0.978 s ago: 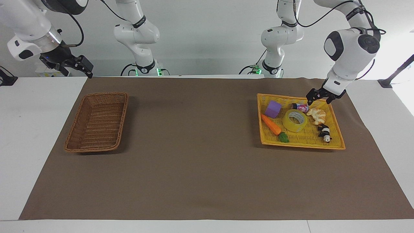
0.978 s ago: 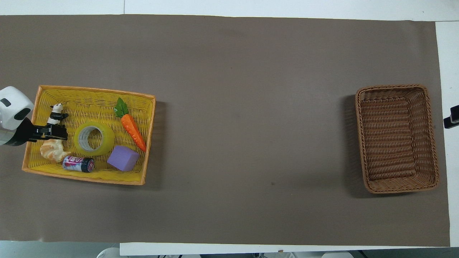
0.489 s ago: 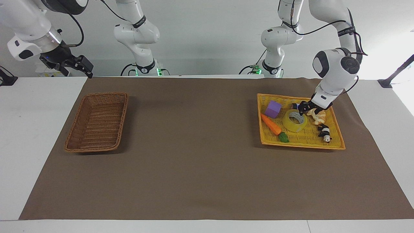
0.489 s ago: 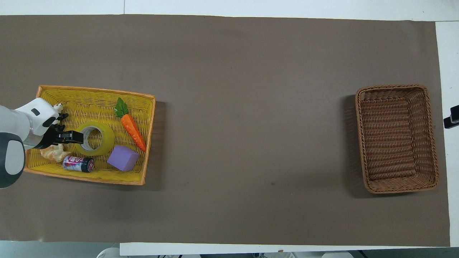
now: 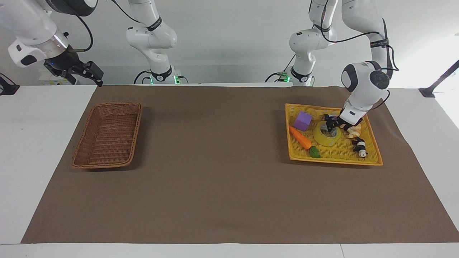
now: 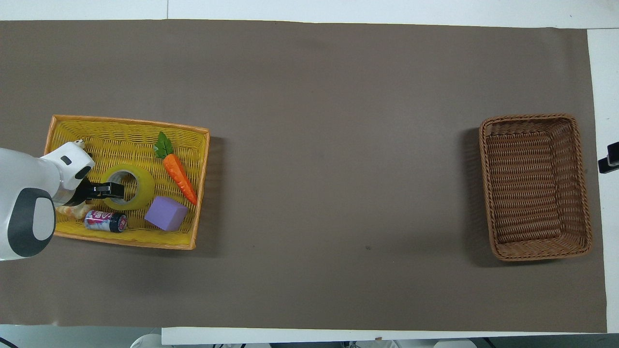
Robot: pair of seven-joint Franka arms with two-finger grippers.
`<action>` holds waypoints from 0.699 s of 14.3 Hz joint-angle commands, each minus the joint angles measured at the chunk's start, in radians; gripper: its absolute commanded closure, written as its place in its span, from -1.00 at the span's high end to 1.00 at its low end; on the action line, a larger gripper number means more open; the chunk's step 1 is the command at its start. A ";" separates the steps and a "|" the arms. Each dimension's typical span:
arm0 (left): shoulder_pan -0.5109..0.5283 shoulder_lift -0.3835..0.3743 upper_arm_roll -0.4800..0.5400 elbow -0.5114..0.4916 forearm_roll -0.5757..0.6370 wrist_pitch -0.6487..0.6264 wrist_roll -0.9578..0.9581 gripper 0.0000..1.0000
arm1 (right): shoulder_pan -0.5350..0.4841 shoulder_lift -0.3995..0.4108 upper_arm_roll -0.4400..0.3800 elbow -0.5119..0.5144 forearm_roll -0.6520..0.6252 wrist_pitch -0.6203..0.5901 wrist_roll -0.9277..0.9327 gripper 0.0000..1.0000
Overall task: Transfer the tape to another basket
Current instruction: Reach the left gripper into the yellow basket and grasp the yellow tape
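Observation:
The tape (image 5: pixel 321 138), a yellow translucent roll, lies flat in the yellow flat basket (image 5: pixel 333 162) at the left arm's end of the table. My left gripper (image 5: pixel 339 126) is low at the tape and open. In the overhead view the left gripper (image 6: pixel 110 191) has one finger in the hole of the tape (image 6: pixel 145 186) and the rest outside its rim. The brown wicker basket (image 5: pixel 111 132) stands empty at the right arm's end, also in the overhead view (image 6: pixel 532 186). My right gripper (image 5: pixel 91 73) waits raised off the mat beside it.
In the yellow basket (image 6: pixel 125 240) with the tape lie a toy carrot (image 6: pixel 179 171), a purple block (image 6: pixel 166 213), a small can (image 6: pixel 105 221), a bread piece (image 5: pixel 353 132) and a panda figure (image 5: pixel 359 146). A brown mat (image 5: pixel 215 179) covers the table.
My left gripper has come almost straight down onto the tape's rim. The right arm has not moved.

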 commanded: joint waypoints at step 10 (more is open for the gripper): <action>-0.006 0.037 0.002 -0.002 0.002 0.033 -0.013 -1.00 | -0.001 -0.022 0.002 -0.026 0.003 0.007 -0.018 1.00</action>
